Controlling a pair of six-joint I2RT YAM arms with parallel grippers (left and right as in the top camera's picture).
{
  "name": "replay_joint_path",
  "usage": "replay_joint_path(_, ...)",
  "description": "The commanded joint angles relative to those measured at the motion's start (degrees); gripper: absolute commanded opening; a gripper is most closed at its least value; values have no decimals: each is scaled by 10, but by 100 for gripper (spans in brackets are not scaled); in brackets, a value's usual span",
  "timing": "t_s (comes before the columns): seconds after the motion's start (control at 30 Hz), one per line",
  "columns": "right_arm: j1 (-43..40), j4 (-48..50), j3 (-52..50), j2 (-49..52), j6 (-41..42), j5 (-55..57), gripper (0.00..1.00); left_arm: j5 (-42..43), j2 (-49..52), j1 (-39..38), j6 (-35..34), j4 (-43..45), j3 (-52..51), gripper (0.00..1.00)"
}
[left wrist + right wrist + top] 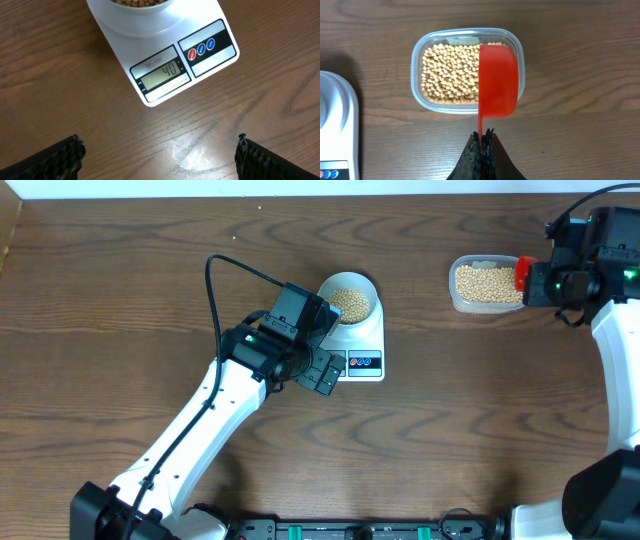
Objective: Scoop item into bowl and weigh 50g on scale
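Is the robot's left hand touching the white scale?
Apart. The left wrist view shows the open left hand with its fingers short of the scale, bare table between them.

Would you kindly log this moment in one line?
left pincer: open, near scale | right pincer: shut on red scoop at tub | bowl: holds beans, on scale | display: 40

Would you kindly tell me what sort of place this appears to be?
Probably a robotics lab bench, not a kitchen: a wood-grain table, white robot arms reaching over it, and a digital scale and a clear tub of beans set out.
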Motion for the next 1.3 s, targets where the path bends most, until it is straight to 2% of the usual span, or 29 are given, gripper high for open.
replay_joint_path(0.0,-2,10,-4,35,-8,14,1,-5,-3,3,10,0,2,98)
replay_joint_path(0.4,-1,64,-4,124,-7,-67,1,-5,-3,3,10,0,2,98)
replay_joint_path(0.9,-3,69,-4,167,2,-172,1,-5,-3,3,10,0,2,98)
replay_joint_path(1.27,-67,60,35,160,14,-242,1,-5,-3,3,10,0,2,98)
